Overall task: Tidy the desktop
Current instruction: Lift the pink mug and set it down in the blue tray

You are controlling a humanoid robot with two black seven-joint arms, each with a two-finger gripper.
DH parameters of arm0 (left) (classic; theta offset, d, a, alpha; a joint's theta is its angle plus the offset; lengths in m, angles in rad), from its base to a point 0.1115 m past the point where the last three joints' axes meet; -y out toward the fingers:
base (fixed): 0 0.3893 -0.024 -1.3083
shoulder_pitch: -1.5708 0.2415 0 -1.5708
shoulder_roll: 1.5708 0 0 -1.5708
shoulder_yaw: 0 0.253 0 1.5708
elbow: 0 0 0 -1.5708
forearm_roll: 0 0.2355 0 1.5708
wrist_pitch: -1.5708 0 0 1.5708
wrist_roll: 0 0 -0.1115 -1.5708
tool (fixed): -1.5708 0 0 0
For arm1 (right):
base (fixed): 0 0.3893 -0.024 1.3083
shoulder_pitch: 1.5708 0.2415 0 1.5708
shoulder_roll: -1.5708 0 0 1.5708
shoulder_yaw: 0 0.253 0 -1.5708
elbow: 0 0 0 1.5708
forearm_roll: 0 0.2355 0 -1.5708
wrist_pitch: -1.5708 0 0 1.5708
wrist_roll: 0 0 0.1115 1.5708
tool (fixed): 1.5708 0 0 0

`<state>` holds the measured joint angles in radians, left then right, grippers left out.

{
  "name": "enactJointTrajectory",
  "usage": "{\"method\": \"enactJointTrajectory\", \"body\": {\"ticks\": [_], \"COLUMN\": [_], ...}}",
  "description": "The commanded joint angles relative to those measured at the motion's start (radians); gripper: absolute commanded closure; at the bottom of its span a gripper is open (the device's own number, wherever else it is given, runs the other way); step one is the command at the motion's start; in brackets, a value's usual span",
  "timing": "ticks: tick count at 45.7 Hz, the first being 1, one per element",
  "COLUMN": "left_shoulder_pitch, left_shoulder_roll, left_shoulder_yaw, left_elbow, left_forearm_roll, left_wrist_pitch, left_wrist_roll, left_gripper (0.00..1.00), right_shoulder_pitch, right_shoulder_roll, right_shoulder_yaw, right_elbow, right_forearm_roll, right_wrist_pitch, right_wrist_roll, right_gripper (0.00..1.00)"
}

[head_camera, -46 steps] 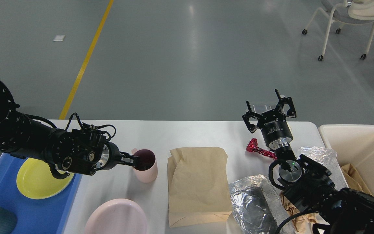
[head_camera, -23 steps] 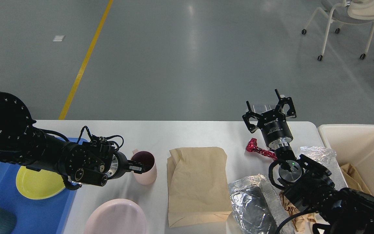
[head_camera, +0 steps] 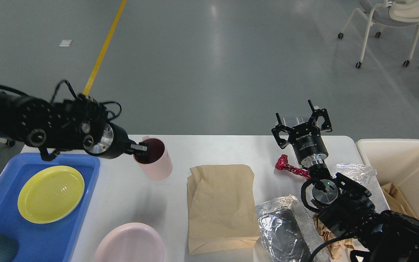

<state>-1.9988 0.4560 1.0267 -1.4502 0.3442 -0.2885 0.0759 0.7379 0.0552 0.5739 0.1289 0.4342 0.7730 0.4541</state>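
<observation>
Your left gripper (head_camera: 141, 148) pinches the pink cup (head_camera: 154, 158) by its rim, cup tilted; a thin grip may slip. Right gripper (head_camera: 301, 125) spread wide, empty.

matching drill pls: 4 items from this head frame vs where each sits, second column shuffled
1. round yellow plate
2. pale pink cup
3. flat brown paper bag
4. red foil wrapper

a. beside the right arm, on the white desktop
b. in the left claw, tilted
c. in the blue plastic tray
d. mid-desktop, lying flat

Pairs: 1-c, 2-b, 3-d, 4-a
</observation>
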Motion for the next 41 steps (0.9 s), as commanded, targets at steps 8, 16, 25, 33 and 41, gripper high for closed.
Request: {"method": "enactJointTrajectory", "body": {"ticks": [8, 16, 25, 33, 41], "left_shoulder_pitch": [-0.431, -0.326, 0.032, 0.273, 0.362], "left_shoulder_roll": [0.34, 0.506, 0.656, 0.65, 0.661], "left_shoulder_yaw": [-0.046, -0.037, -0.049, -0.054, -0.054], "left_elbow": [-0.007, -0.079, -0.159, -0.162, -0.159], "left_forearm_roll": [0.12, 0.355, 0.725, 0.845, 0.95], "left_wrist_pitch": [-0.644, -0.627, -0.374, -0.176, -0.126], "left_wrist_roll": [0.002, 0.002, -0.005, -0.01, -0.013], "left_gripper": [1.0, 1.0, 1.0, 1.0, 1.0], "right_shoulder_pitch": [0.0, 0.0, 0.0, 0.0, 0.0], "right_shoulder_roll": [0.0, 0.0, 0.0, 0.0, 0.0], "right_shoulder_yaw": [0.0, 0.0, 0.0, 0.0, 0.0], "right_elbow": [-0.002, -0.002, -0.002, -0.002, 0.0], "right_forearm_roll": [0.0, 0.0, 0.0, 0.0, 0.0], "right_wrist_pitch": [-0.001, -0.001, -0.001, -0.001, -0.001], "right_wrist_roll": [0.0, 0.0, 0.0, 0.0, 0.0], "right_gripper": [0.0, 0.0, 0.0, 0.0, 0.0]}}
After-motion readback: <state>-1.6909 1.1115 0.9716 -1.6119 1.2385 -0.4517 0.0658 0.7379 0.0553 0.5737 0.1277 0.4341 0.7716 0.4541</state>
